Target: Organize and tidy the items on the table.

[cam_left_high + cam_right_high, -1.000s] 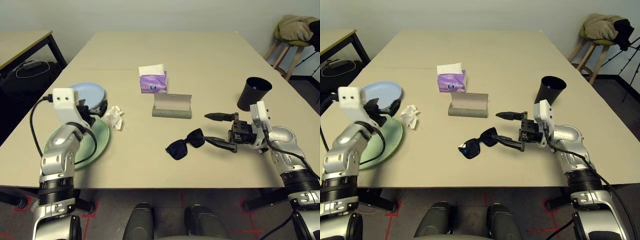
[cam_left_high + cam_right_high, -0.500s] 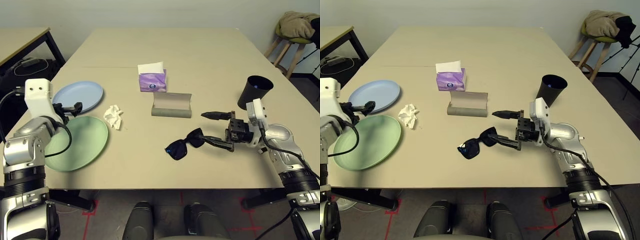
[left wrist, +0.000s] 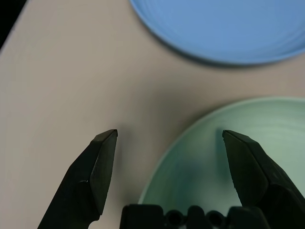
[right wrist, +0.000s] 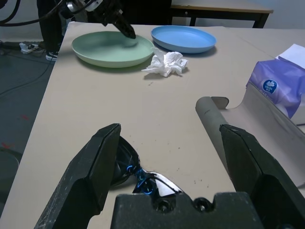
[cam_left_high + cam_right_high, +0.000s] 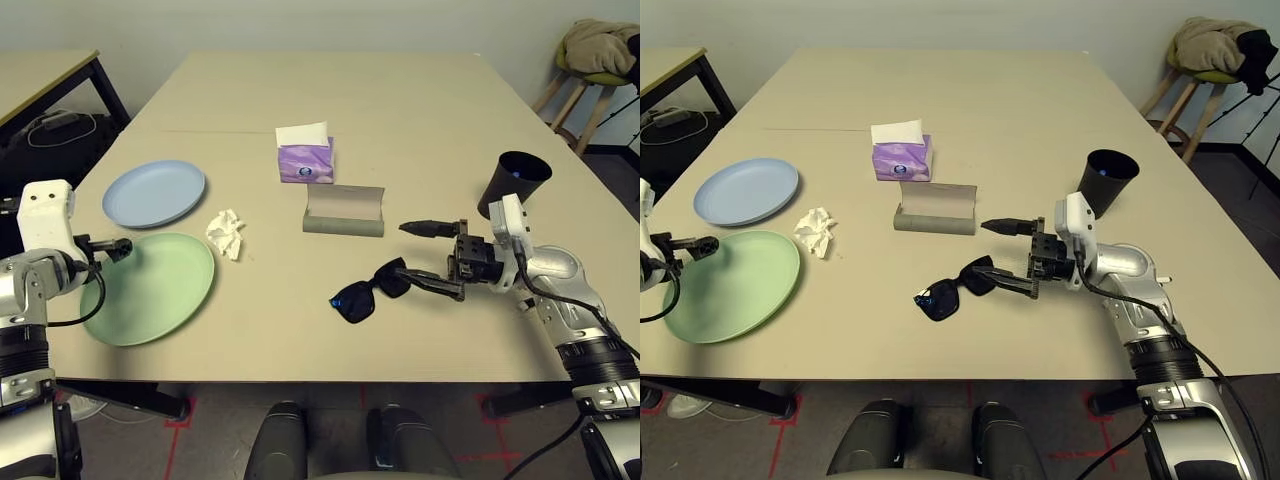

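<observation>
Awaiting pickup near the bench's (image 5: 420, 110) front edge, black sunglasses (image 5: 370, 289) lie beside the spread, empty fingers of the right tool (image 5: 432, 255), while the left tool (image 5: 112, 247), likewise released, hovers over the green plate (image 5: 155, 290).

Left gripper (image 3: 169, 138): fingers spread wide above beige worktop (image 3: 62, 76); green plate (image 3: 214, 157) rim between them (blue plate (image 3: 219, 26) just beyond, apart).

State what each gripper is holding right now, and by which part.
Nothing is held. The right gripper stands open beside the black sunglasses, not closed on them. The left gripper hangs open at the green plate's edge.
</observation>
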`<state>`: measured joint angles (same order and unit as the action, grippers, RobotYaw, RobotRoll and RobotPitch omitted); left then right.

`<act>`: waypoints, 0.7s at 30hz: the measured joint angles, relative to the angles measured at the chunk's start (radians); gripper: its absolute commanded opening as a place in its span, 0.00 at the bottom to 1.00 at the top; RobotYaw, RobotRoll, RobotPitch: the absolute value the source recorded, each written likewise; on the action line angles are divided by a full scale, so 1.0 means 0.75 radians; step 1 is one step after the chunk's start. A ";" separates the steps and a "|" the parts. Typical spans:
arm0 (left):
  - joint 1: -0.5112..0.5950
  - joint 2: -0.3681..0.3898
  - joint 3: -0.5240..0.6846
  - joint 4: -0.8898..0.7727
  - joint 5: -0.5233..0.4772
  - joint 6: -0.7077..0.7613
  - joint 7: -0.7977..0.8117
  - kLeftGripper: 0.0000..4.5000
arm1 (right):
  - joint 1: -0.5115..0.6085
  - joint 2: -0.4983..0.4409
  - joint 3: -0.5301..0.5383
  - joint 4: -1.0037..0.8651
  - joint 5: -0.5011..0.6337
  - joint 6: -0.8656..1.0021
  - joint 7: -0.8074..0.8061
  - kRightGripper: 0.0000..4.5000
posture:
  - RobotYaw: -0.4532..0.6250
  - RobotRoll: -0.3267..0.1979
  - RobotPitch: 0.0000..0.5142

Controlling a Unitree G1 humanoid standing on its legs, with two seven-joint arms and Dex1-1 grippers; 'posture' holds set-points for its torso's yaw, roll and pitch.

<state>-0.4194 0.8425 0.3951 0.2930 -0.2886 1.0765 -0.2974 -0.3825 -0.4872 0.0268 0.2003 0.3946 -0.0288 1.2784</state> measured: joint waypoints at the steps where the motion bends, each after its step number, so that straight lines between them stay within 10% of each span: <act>1: 0.000 0.000 0.000 0.000 0.000 0.004 -0.004 1.00 | -0.001 0.000 0.000 -0.001 0.000 0.004 -0.004 1.00 | 0.63 0.62 0.12; 10: 0.029 0.000 0.025 0.001 -0.006 0.019 -0.031 0.87 | -0.002 0.000 0.000 -0.003 0.000 0.013 -0.010 1.00 | 0.63 0.62 0.11; 21: 0.054 -0.002 0.038 -0.006 -0.023 0.029 -0.069 0.00 | -0.003 -0.001 0.000 -0.004 0.000 0.012 -0.010 1.00 | 0.63 0.62 0.10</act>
<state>-0.3791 0.8413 0.4237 0.2887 -0.3061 1.0984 -0.3492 -0.3850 -0.4881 0.0272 0.1976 0.3944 -0.0196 1.2706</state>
